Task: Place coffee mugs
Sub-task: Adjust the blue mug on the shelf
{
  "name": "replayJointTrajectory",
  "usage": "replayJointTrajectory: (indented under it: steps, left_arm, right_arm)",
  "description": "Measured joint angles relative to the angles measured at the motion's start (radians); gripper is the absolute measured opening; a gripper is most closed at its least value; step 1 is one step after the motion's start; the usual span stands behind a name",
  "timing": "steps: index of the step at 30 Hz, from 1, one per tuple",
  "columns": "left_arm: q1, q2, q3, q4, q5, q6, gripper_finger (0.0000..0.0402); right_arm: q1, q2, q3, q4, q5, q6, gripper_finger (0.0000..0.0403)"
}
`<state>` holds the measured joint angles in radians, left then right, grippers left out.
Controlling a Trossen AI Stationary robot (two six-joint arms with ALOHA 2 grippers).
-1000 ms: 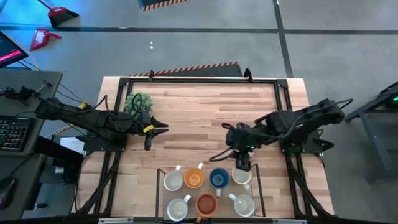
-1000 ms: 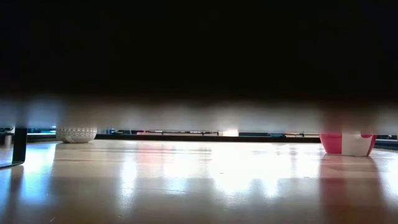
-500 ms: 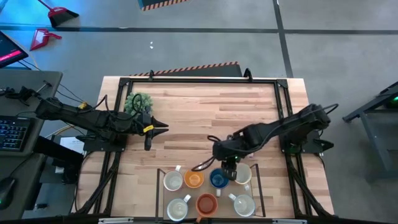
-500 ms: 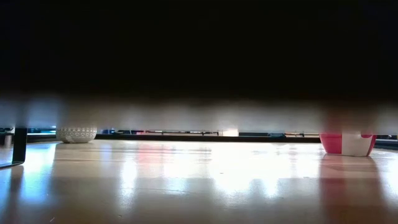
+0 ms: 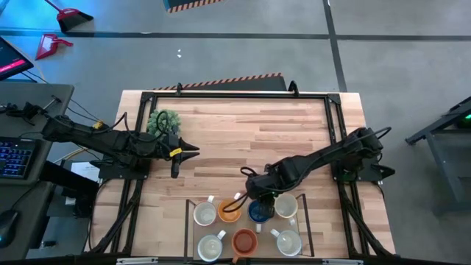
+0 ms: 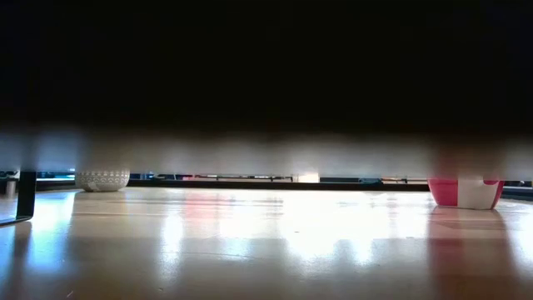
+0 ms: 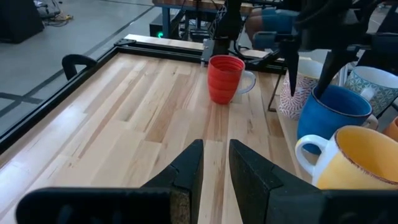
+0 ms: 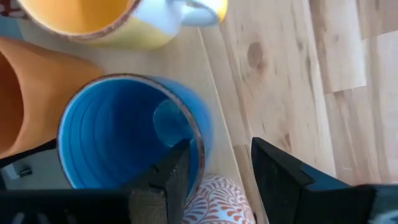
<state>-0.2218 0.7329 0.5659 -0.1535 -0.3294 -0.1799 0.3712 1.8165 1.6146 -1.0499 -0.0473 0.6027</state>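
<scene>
1. over the mug cluster at the table's near edge, right gripper (image 8: 214, 177) hangs open, one finger inside the blue mug (image 8: 134, 134), one outside its wall.
2. left gripper (image 7: 214, 171), fingers slightly parted and empty, waits beside the potted plant (image 5: 163, 120).
3. red mug (image 7: 226, 78) stands apart on bare wood.

Overhead view of whole table (image 5: 294, 125); low view level across it; right wrist view close on blue mug (image 8: 130, 137).

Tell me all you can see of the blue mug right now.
The blue mug is glossy ceramic, upright and empty, blue inside and out. It stands in the mug cluster's back row, between an orange mug and a patterned white mug. The right gripper is open, straddling its rim, one finger inside.
</scene>
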Motion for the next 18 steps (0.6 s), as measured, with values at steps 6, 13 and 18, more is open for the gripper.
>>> replayJointTrajectory:
  steps: [6, 13, 18]
  left_arm:
    - [0.000, 0.000, 0.000, -0.006, 0.000, 0.000, 0.0067]
    - [0.000, 0.000, 0.000, -0.007, 0.000, 0.000, 0.0067]
    - [0.000, 0.000, 0.000, -0.007, 0.000, 0.000, 0.0067]
  right_arm:
    - [0.008, 0.004, 0.000, 0.005, -0.014, 0.003, 0.0149]
    - [0.009, 0.004, 0.000, 0.016, -0.027, 0.002, 0.0101]
    - [0.009, 0.004, 0.000, 0.016, -0.036, -0.006, 0.0044]
